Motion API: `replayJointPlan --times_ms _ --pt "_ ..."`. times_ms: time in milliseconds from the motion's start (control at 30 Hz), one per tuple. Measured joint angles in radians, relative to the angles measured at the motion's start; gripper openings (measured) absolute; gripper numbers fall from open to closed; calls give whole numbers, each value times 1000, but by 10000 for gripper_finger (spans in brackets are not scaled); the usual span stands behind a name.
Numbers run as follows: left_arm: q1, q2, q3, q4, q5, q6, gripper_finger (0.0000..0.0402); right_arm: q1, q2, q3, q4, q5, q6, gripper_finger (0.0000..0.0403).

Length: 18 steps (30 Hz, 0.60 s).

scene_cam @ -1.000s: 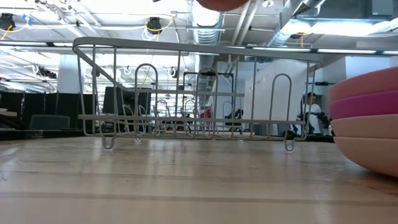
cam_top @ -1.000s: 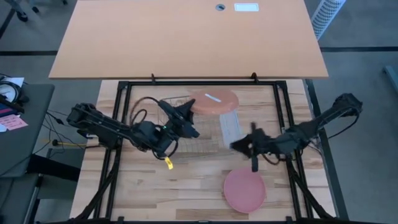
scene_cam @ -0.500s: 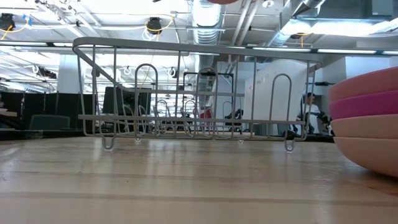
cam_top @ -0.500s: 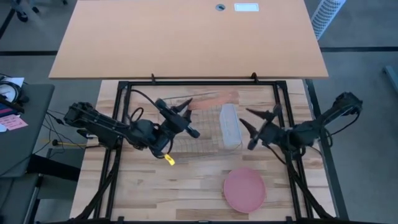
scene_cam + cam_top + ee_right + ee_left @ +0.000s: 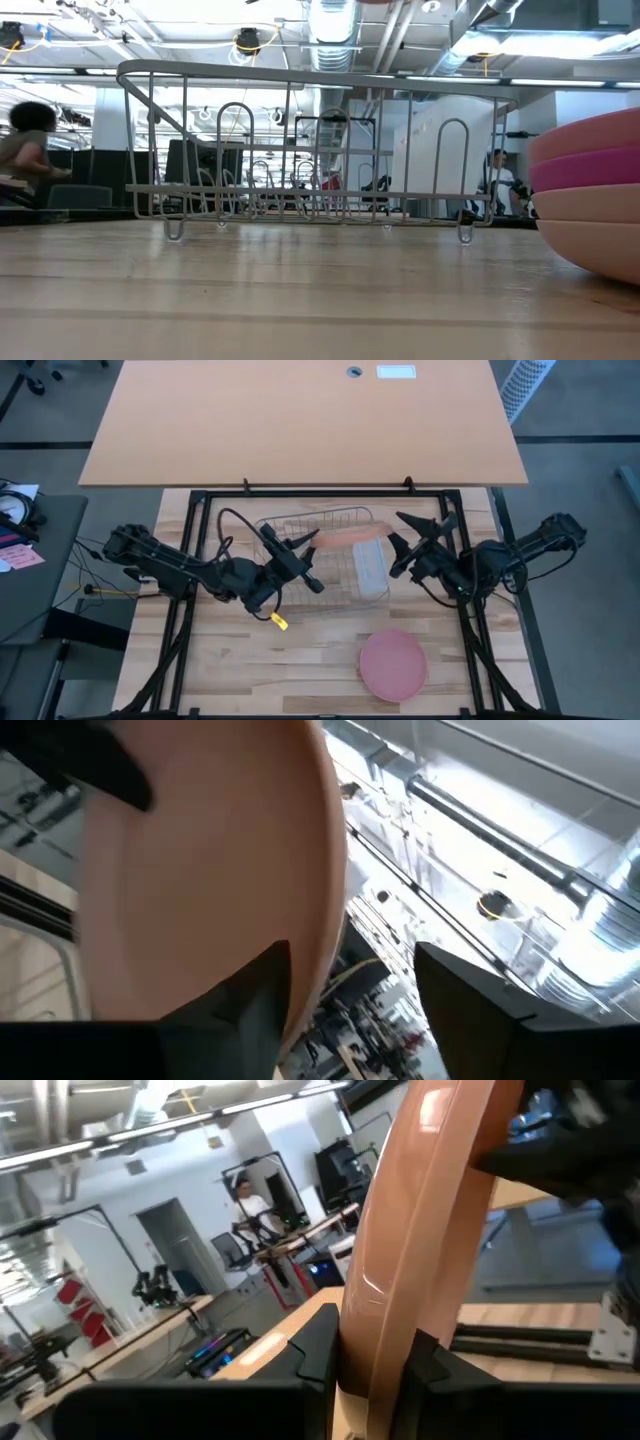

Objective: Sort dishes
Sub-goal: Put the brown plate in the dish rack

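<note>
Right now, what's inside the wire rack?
Looking through the wire rack from table height, no plate stands in it. The left gripper holds a salmon-orange plate on edge above it.

A glossy salmon-orange plastic plate (image 5: 420, 1230) catches the ceiling lights on its smooth rim above a wire rack (image 5: 310, 150) of thin grey metal. The table (image 5: 300, 660) is pale, matt wood planking with visible grain; inside the rack sits a translucent plastic tub (image 5: 371, 565), and the stacked plates (image 5: 590, 200) look smooth and satin.
</note>
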Motion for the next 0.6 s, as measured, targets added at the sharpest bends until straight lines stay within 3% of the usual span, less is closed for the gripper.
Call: replayJointPlan --times_ms 467,600 --pt "5 -1 0 -89 -9 -14 41 -11 0 0 -56 -4 8 18" --pt "6 -1 0 -176 11 -54 57 -13 0 0 -55 -4 6 9"
